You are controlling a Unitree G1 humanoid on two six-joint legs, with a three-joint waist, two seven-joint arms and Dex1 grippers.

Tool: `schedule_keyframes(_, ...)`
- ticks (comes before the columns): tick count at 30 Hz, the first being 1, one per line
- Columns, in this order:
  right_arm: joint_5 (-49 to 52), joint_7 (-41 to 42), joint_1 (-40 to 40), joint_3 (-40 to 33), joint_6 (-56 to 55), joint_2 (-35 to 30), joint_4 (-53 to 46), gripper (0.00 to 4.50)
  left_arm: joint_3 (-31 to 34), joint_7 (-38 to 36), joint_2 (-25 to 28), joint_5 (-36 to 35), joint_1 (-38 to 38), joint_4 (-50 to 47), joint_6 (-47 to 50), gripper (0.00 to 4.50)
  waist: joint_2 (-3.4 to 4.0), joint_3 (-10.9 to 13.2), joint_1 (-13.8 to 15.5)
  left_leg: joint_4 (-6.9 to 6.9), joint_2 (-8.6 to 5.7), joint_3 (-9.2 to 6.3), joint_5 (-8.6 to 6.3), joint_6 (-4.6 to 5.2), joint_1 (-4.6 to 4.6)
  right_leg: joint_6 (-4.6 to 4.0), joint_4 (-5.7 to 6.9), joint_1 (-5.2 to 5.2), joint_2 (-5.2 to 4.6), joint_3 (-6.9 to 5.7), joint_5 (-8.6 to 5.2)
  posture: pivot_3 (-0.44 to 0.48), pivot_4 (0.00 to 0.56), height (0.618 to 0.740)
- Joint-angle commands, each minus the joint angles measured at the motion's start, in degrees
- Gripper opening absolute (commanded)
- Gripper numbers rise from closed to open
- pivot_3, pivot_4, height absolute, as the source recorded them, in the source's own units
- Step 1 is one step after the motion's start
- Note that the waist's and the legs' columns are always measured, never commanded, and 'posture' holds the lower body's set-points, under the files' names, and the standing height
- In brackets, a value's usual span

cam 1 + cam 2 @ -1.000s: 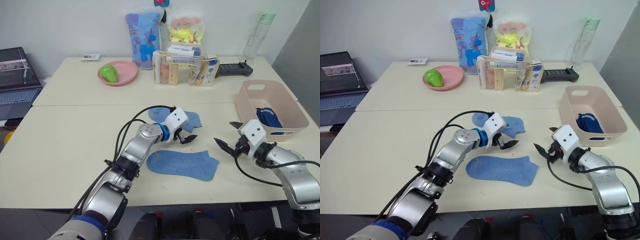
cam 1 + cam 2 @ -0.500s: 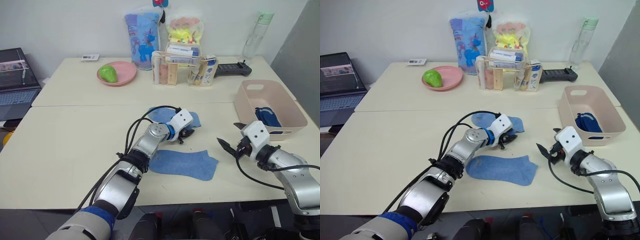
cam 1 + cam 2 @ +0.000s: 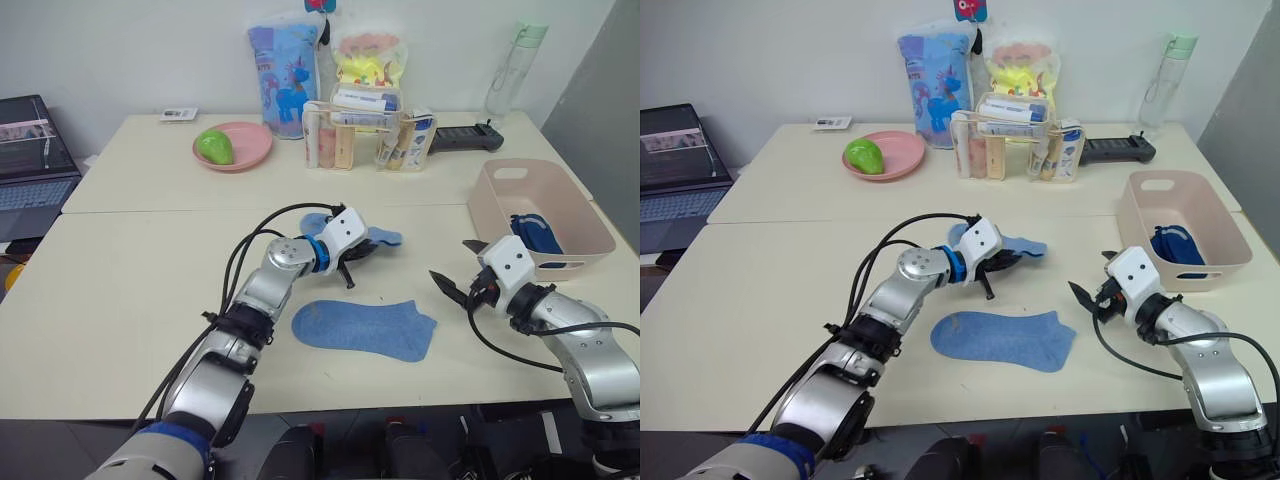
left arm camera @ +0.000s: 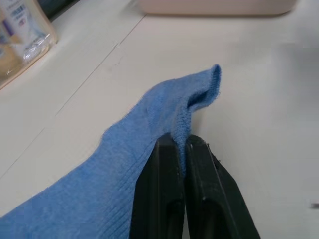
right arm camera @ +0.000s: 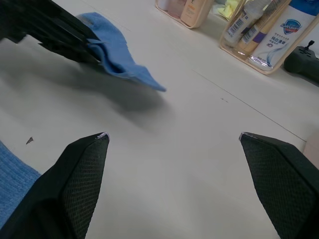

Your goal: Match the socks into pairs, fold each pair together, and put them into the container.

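— Counting two light blue socks: one (image 3: pixel 365 327) lying flat, lower centre of desk (image 3: pixel 120 290); other (image 4: pixel 149 129) pinched in closed left gripper (image 3: pixel 350 262) jaws.

— Right gripper (image 3: pixel 458 270) jaws gaping wide, empty; dark navy bundle (image 3: pixel 537 236) sitting in pink container (image 3: pixel 500 215), right.

You see soft, matt ribbed knit on the light blue sock (image 4: pixel 149 129) pinched between smooth, black plastic fingers (image 4: pixel 167 199). The second light blue sock (image 3: pixel 365 328) lies as the same matt cloth on the smooth, pale, faintly sheened tabletop (image 3: pixel 120 290). At three o'clock, the pink container (image 3: pixel 500 215) looks like smooth matt plastic. Your right fingers (image 5: pixel 79 174) show a fine, rough textured black surface.
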Motion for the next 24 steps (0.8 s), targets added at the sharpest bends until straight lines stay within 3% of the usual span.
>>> schedule_keyframes(1,0.66,0.74,-0.62,-1.55,-1.39,-0.76,-0.18,4.5,0.89,-3.54,3.53,-2.29,2.84,-10.36,2.14,0.01,0.01,0.0,-0.02,-0.01,0.0,-0.01,0.0,0.0,0.0,0.0,0.01,0.0,0.0,0.0,0.0,0.0,0.15,0.74)
schedule_keyframes(5,0.48,1.03,-0.69,-1.7,-1.66,-0.94,0.36,4.5,1.45,-7.78,8.01,-5.66,8.12,-18.78,4.6,0.01,0.01,0.0,0.0,0.0,-0.01,-0.01,0.0,0.01,0.01,0.0,0.0,0.02,0.0,0.0,0.0,0.0,0.15,0.74)
schedule_keyframes(13,0.71,1.54,-1.0,-0.65,-1.18,-0.64,-0.67,4.5,1.1,-9.06,10.88,-6.74,11.51,-23.91,5.32,0.01,0.02,0.0,0.11,0.02,-0.01,-0.01,0.0,0.02,0.01,0.0,-0.01,0.05,0.0,-0.01,0.0,0.0,0.15,0.74)
schedule_keyframes(24,6.69,8.32,-0.38,5.18,5.08,-2.27,-10.31,4.5,-0.7,-5.47,8.46,-4.41,10.75,-22.79,7.01,0.01,0.01,0.0,0.1,0.02,-0.01,-0.03,-0.01,0.03,0.0,0.0,0.0,0.05,0.0,-0.03,0.0,0.0,0.15,0.74)
